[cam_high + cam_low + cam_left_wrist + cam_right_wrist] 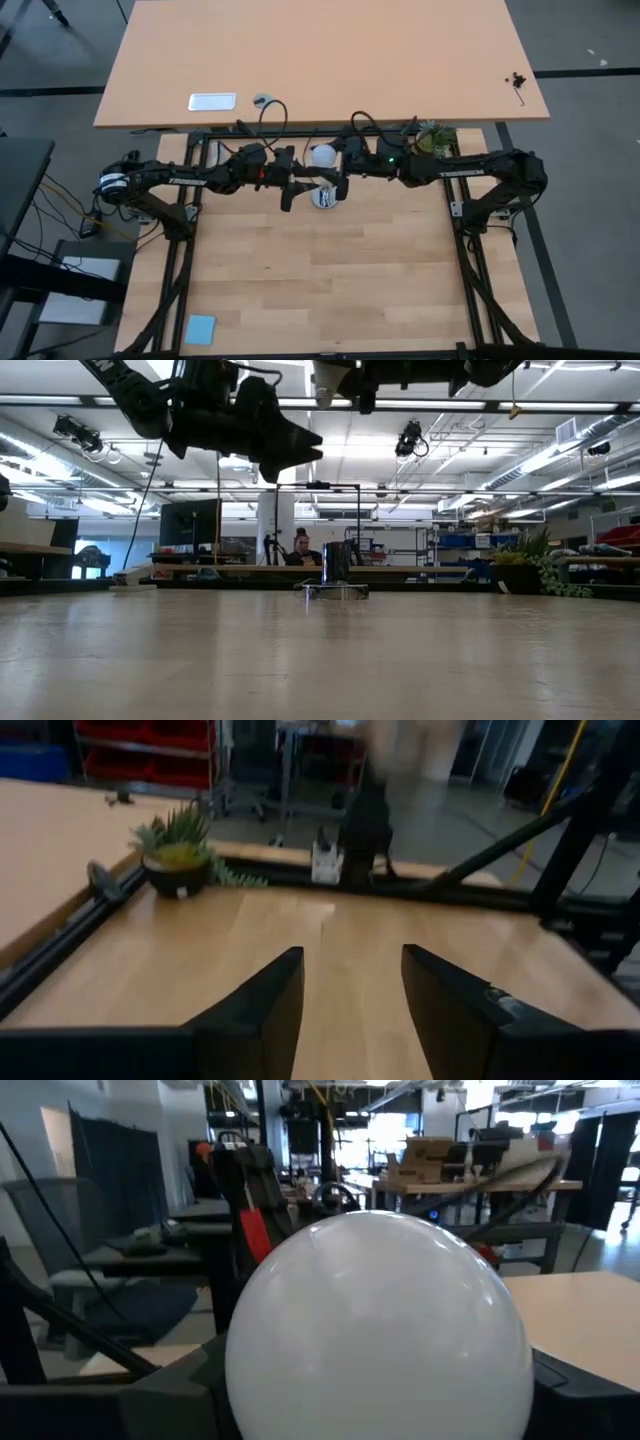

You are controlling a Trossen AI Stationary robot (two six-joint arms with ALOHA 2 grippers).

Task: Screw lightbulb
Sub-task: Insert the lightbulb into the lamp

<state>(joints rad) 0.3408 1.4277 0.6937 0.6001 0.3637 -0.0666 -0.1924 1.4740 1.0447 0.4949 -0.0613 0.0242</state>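
Note:
The white lightbulb [322, 155] is in my right gripper [335, 160], held high above the table's far middle. Its round globe [375, 1335] fills the right wrist view, and its screw base is hidden. The round silver socket disc [325, 197] rests flat on the table just nearer than the bulb. In the low view it carries a dark upright socket [337, 565]. My left gripper [298, 186] is open and empty, raised above the table to the left of the socket. It also shows in the low view [298, 448] and in its own wrist view [350, 1010]. My right gripper holds the bulb between its two fingers, which show at the globe's two sides [215, 1380] low in the wrist view. It comes level from the table's right. The bulb is lifted clear of the table; the globe hides which part the fingers are on.
A small potted plant [435, 137] stands at the table's far right edge, and also shows in the left wrist view [180, 855]. A blue pad [200, 328] lies near the front left corner. A second table [330, 60] stands beyond. A person [301, 547] sits far behind.

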